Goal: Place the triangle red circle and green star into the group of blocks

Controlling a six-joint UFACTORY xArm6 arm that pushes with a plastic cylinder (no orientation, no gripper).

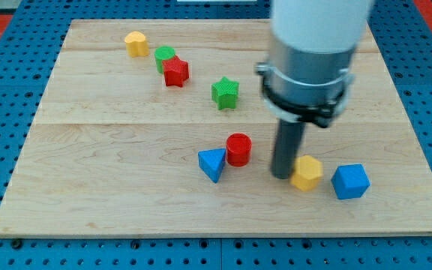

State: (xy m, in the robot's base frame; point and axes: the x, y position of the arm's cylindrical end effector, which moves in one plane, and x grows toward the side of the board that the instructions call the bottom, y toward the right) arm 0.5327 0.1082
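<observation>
Beside my tip (pixel 281 175), seemingly touching: yellow block (pixel 307 173)

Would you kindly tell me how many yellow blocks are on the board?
2: one yellow block at the view's top left, another yellow block touching my tip at lower right. The arm may hide others.

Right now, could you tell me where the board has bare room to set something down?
The view's left, below the yellow block, is bare, as is the strip beneath the blue triangle. It is crowded around my tip, between the red cylinder, yellow hexagon and blue cube.
</observation>
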